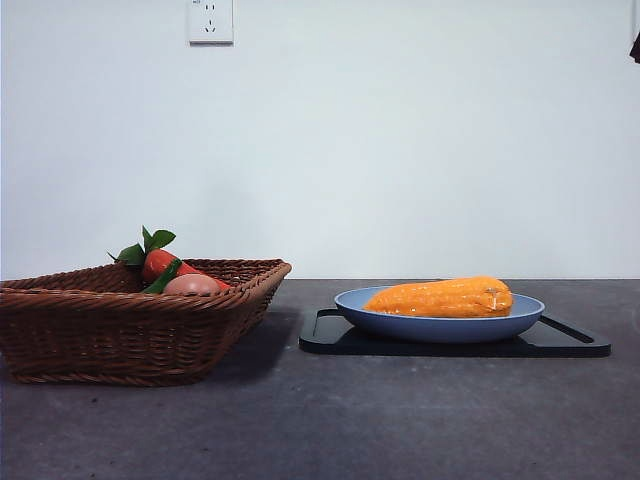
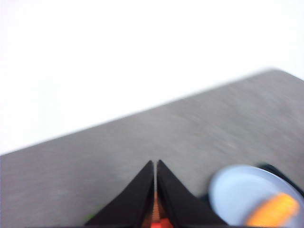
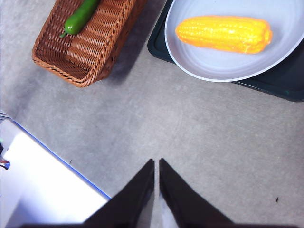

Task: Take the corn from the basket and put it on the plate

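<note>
The orange-yellow corn [image 1: 441, 298] lies lengthwise on the round blue plate [image 1: 440, 326], which rests on a flat black tray [image 1: 340, 338]. In the right wrist view the corn [image 3: 223, 34] lies across the plate [image 3: 209, 66], far from my right gripper [image 3: 156, 164], whose jaws are shut with nothing between them. The left wrist view is blurred; my left gripper [image 2: 155, 165] is shut and holds nothing, with the plate [image 2: 237, 192] and corn [image 2: 275, 210] off to one side. The brown wicker basket [image 1: 130, 325] stands at the left.
The basket holds a red vegetable with green leaves [image 1: 155, 260], a pinkish-brown rounded item [image 1: 191, 285] and a green pepper [image 3: 80, 16]. A dark arm tip [image 1: 635, 47] shows at the top right corner. A white, blue-edged board [image 3: 42, 190] lies at the table's edge.
</note>
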